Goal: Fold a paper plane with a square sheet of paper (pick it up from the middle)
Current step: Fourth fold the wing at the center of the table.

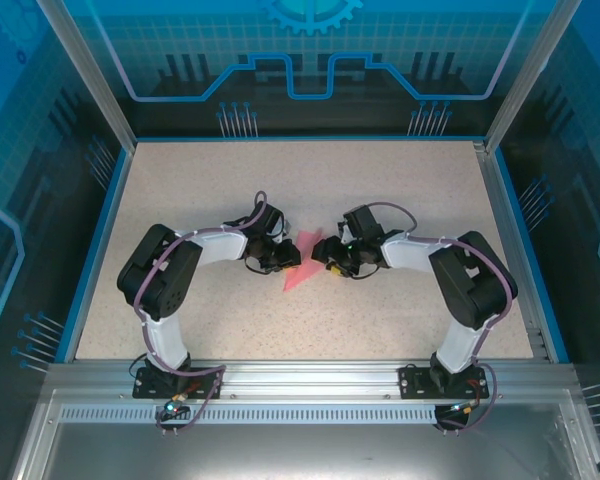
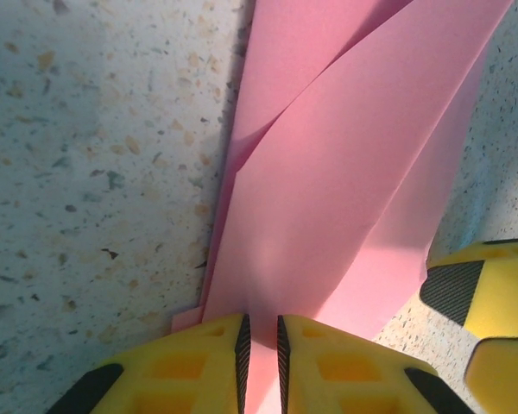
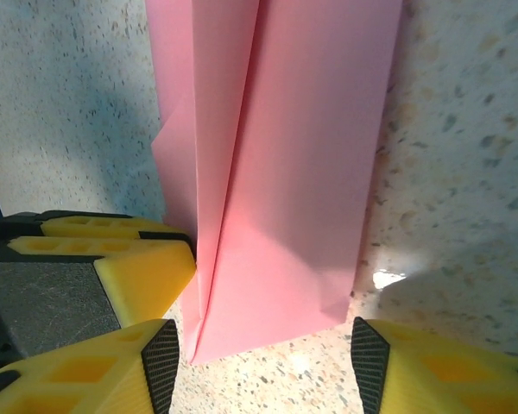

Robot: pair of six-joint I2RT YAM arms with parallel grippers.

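Pink-red against speckled stone: looking down from the top view at the paper plane (image 1: 300, 265), lying near the middle of the tabletop (image 1: 230, 180) and narrowing toward the near edge, with the left end effector (image 1: 283, 258) and the right end effector (image 1: 332, 264) meeting it from either side.

Looking through the left wrist view at yellow fingers (image 2: 194, 366) standing almost together over the folded paper, with the layers beyond bowing upward. Also seeing the other arm's yellow finger (image 2: 492, 289) just beside the paper's right edge.

Looking through the right wrist view at fingers (image 3: 95, 375) standing wide apart, straddling the paper's blunt end and clamping nothing, with the left arm's finger (image 3: 142, 267) resting against the paper's edge.
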